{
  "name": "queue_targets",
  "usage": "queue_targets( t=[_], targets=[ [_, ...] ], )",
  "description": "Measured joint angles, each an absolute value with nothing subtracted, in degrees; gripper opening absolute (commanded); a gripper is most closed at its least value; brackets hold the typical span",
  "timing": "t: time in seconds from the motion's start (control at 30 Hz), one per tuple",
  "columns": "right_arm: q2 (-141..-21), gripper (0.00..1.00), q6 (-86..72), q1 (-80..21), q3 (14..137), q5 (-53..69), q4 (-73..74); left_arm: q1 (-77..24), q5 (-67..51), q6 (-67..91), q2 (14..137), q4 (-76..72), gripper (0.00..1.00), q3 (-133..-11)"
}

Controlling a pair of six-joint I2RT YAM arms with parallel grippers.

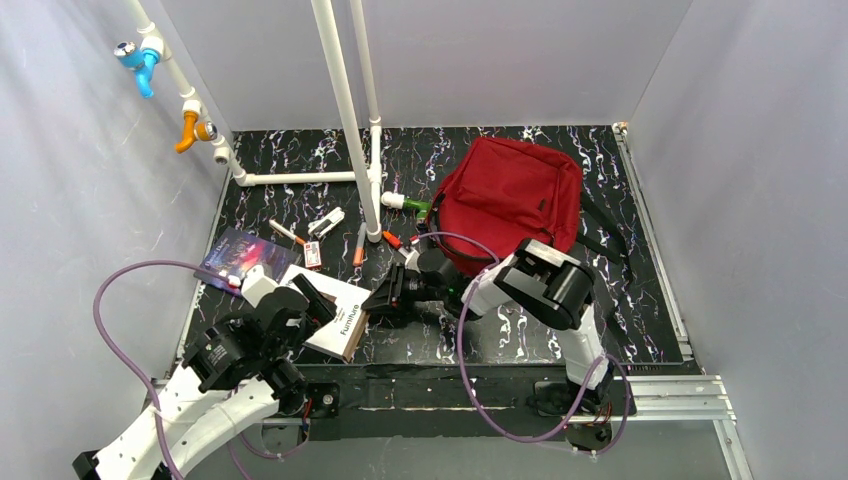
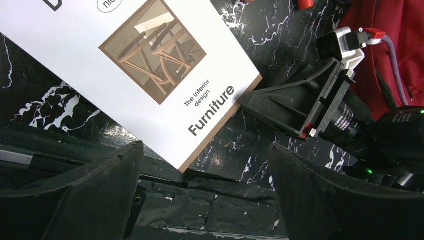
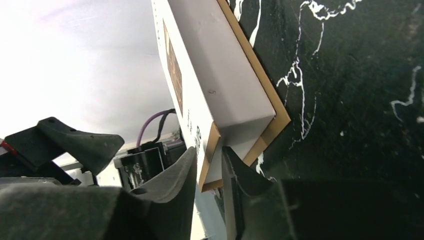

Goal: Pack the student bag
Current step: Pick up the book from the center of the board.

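Left gripper (image 2: 205,150), bottom of frame: fingers spread wide, empty, over near corner of book (image 2: 115,75). Right gripper (image 3: 209,155), centre: pinched onto same book's corner, thin bite. Bag (image 1: 512,195), upper right on table (image 1: 620,300), well apart from book; open or zipped, cannot tell. Judgement: corner pinch may slip, so left should clamp book's edge before lift.
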State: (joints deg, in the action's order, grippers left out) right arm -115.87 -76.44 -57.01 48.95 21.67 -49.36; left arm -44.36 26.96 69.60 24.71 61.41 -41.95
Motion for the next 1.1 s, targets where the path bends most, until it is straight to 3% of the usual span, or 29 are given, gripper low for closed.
queue_targets(
  t=[0.27, 0.6, 1.1],
  targets=[
    [-119.74, 0.01, -80.79, -57.01, 47.68, 24.53, -59.64, -44.36, 27.0, 69.04, 26.87, 60.03, 0.95, -41.95],
    [-116.29, 0.01, -81.06, -55.68, 41.34, 25.82, -63.02, -44.36, 24.32, 69.06, 28.08, 56.25, 0.98, -41.87],
    [-89.01, 0.01, -82.41, -48.07, 25.63, 22.44, -53.04, -44.36, 14.85, 76.55, 25.58, 43.16, 0.98, -31.53]
  ],
)
